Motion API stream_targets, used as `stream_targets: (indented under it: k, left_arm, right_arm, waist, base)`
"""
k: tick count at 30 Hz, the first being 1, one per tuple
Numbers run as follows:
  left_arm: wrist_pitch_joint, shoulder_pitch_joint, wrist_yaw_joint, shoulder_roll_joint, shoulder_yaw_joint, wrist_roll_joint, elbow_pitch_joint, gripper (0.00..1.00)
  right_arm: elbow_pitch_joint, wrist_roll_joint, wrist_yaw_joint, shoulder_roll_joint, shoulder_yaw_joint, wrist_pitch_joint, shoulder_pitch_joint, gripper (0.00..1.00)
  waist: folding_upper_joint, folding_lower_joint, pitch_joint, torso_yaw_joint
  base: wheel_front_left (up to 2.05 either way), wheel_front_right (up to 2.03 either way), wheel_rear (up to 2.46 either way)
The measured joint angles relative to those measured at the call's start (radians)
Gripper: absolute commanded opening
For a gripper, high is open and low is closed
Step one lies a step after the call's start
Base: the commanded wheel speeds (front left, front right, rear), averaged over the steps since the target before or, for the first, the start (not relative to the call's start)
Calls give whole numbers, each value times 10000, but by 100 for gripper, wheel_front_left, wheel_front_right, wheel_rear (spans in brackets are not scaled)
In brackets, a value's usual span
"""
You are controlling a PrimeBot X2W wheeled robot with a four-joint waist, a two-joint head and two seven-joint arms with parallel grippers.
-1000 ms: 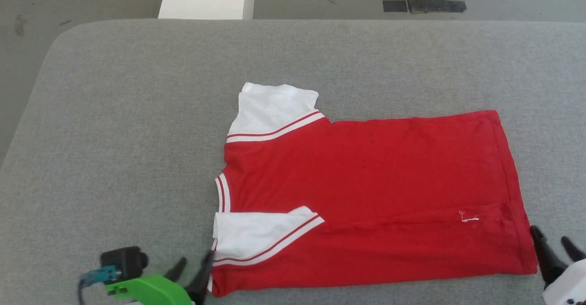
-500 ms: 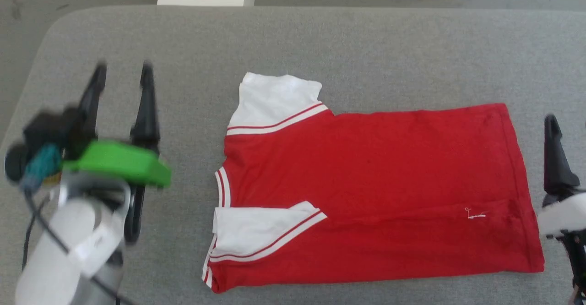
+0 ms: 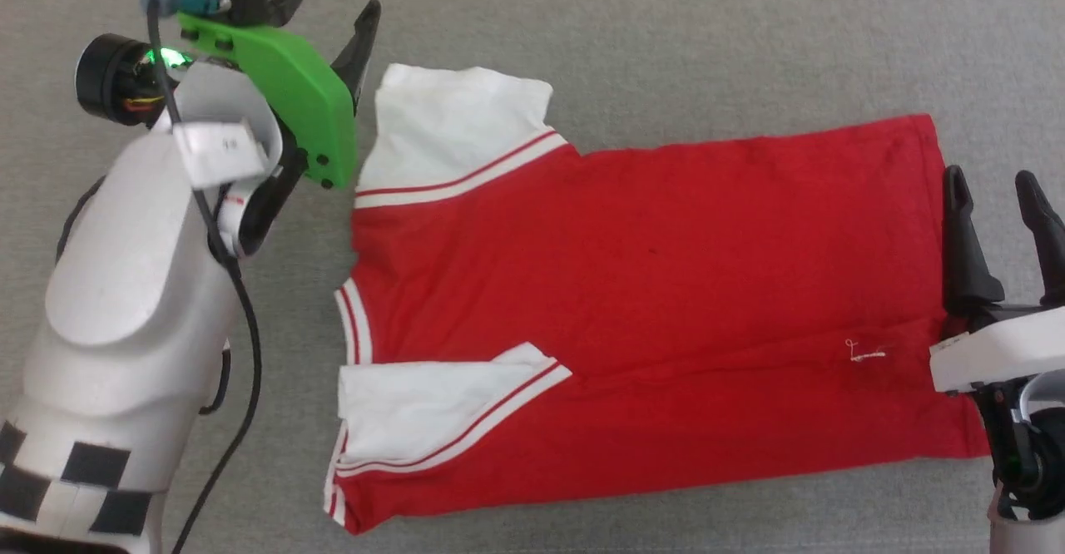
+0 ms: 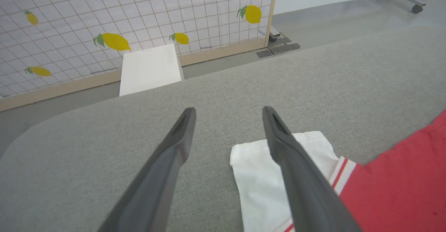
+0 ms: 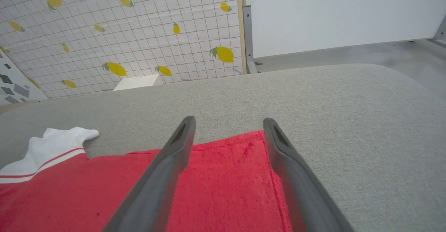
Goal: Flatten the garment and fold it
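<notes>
The garment (image 3: 666, 271), a red shirt with white striped-trim sleeves, lies flat on the grey table, collar to the left. Its near long edge is folded inward, and the near sleeve (image 3: 433, 413) rests on top. My left gripper (image 3: 329, 9) is open just left of the far white sleeve (image 3: 449, 121). In the left wrist view that gripper (image 4: 229, 111) has one finger over the sleeve (image 4: 254, 186) and one over bare table. My right gripper (image 3: 990, 180) is open at the hem's far corner. The right wrist view shows this gripper (image 5: 229, 122) straddling the red hem (image 5: 226, 176).
The grey padded table (image 3: 666, 38) extends well beyond the shirt on the far, left and right sides. Past its far edge are a white box (image 4: 150, 68), a lemon-patterned panel (image 4: 104, 16) and grey floor (image 4: 348, 12). A black cable (image 3: 241, 329) hangs along my left forearm.
The head camera has tilted down and closer. My left arm rose from the near edge to the far sleeve. My right gripper advanced along the hem. The shirt lies as before.
</notes>
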Motion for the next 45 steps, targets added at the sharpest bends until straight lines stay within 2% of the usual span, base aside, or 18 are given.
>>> stream_targets:
  k: [5,8,13,16,17,18,19,25,31,35,40,45]
  left_arm:
    - [1519,-411,-180,19,-54,-587,882,100]
    - [2140,-456,-58,138,17,-675,1137,100]
    - [2801,-462,328,219,357,-1258,1369,100]
    - [3016,-475,407,322,397,-1262,1229,100]
    - [3108,-474,424,391,389,-1252,1195,91]
    - [3133,-477,424,458,399,-1252,1129,38]
    - [3112,-477,424,499,424,-1252,1068,0]
    - [3007,-457,330,477,502,-1593,941,0]
    - [2721,-339,161,347,370,-1620,878,0]
    - [2617,-324,96,169,251,-1639,869,0]
    - [2479,-341,52,-67,128,-1672,863,0]
    - [2397,-395,-23,-192,77,-1703,838,0]
  right_arm:
    - [244,0,2,-2,150,-242,-259,100]
    - [355,4,0,-4,171,-389,-430,100]
    - [527,86,0,-2,119,-520,-513,100]
    - [596,88,0,-2,61,-583,-519,100]
    - [612,88,0,-2,56,-604,-526,100]
    - [627,88,2,0,56,-608,-563,100]
    - [625,88,0,-4,58,-608,-620,100]
    - [449,-73,0,-130,199,-355,-1122,100]
    - [554,-86,2,-1064,499,851,-2615,100]
    - [1492,107,2,-1580,489,2243,-3777,100]
    - [3158,303,2,-1883,297,4207,-4506,100]
    - [4002,144,2,-2107,186,4963,-4745,100]
  waist:
    - [0,0,596,-386]
    - [0,1,897,-637]
    - [0,0,1358,-1004]
    - [0,-1,1584,-1143]
    - [0,-1,1638,-1174]
    - [0,-1,1698,-1210]
    - [0,-1,1748,-1241]
    - [0,-1,1813,-1219]
    - [0,-1,1648,-1013]
    - [0,-1,1630,-815]
    - [0,-1,1694,-552]
    - [0,-1,1835,-340]
  base:
    - [0,0,0]
    - [0,0,0]
    - [0,0,0]
    - [0,0,0]
    - [0,0,0]
    - [0,0,0]
    - [0,0,0]
    - [0,0,0]
    - [0,0,0]
    - [0,0,0]
    - [0,0,0]
    - [0,0,0]
